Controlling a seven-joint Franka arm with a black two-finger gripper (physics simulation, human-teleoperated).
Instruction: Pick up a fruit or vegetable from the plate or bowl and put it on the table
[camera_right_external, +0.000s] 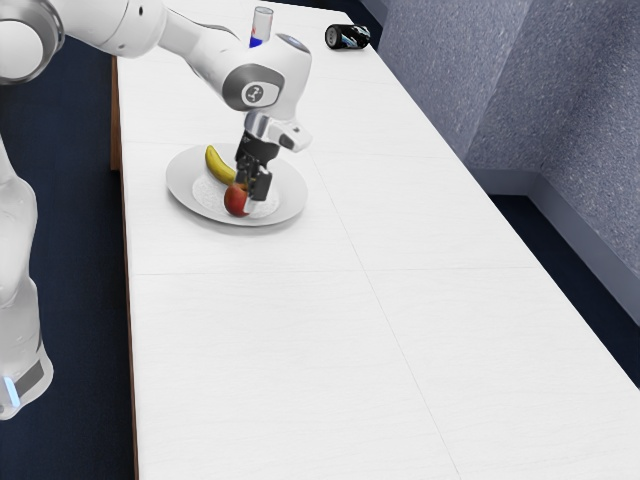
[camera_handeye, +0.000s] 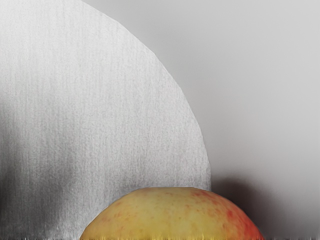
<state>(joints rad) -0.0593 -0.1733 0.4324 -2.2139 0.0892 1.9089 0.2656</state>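
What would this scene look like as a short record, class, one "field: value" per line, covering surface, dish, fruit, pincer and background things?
Surface: white table
Dish: round pale plate
Fruit: yellow banana and red-and-yellow apple, both on the plate
Pincer: down at the apple
Apple gripped: cannot tell
Background: black cylinder on its side; upright clear-and-blue container, partly hidden by the arm

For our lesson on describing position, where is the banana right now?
In the exterior view, the banana lies on the plate, toward the exterior view's left, beside the red apple and the end effector.
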